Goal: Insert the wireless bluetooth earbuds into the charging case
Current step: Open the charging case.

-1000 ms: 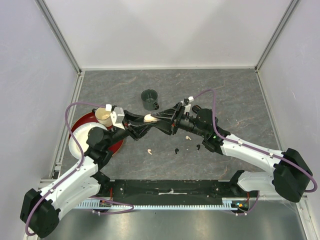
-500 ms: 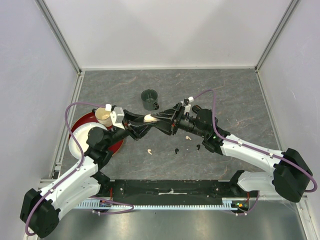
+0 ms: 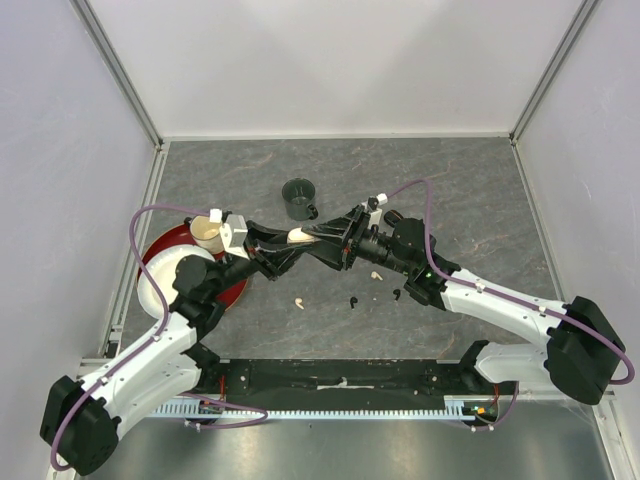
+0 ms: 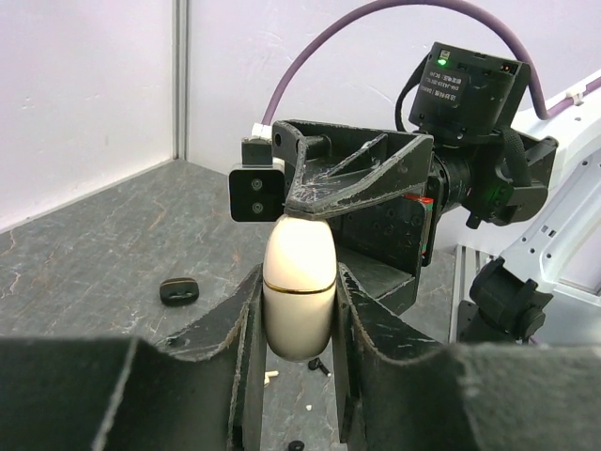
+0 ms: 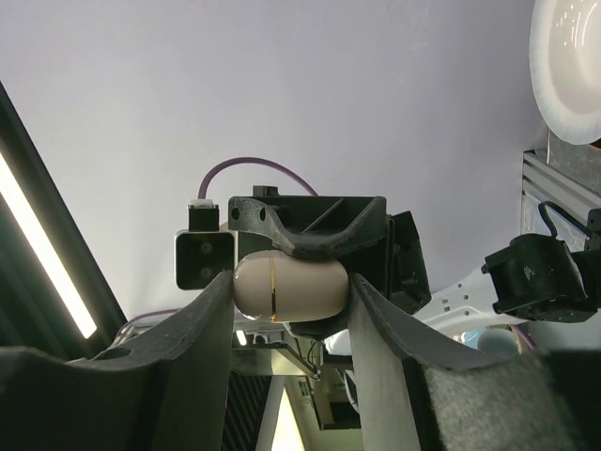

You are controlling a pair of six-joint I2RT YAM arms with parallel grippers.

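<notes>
A cream-white, closed charging case (image 3: pixel 299 236) with a thin gold seam hangs above the table, gripped from both sides. My left gripper (image 3: pixel 292 242) is shut on its sides, seen in the left wrist view (image 4: pixel 299 315). My right gripper (image 3: pixel 310 237) is shut on its two ends, seen in the right wrist view (image 5: pixel 289 289). On the table below lie the earbuds: one cream (image 3: pixel 298 302), another cream (image 3: pixel 376 275), one black (image 3: pixel 353 300) and another black (image 3: pixel 398 294). A black one (image 4: pixel 320 366) and a cream one (image 4: pixel 270 377) show under the case.
A dark green mug (image 3: pixel 298 199) stands just behind the joined grippers. A red plate (image 3: pixel 152 252) at the left holds a white bowl (image 3: pixel 160 285) and a cream cup (image 3: pixel 207 232). A small black oval object (image 4: pixel 178 291) lies on the table.
</notes>
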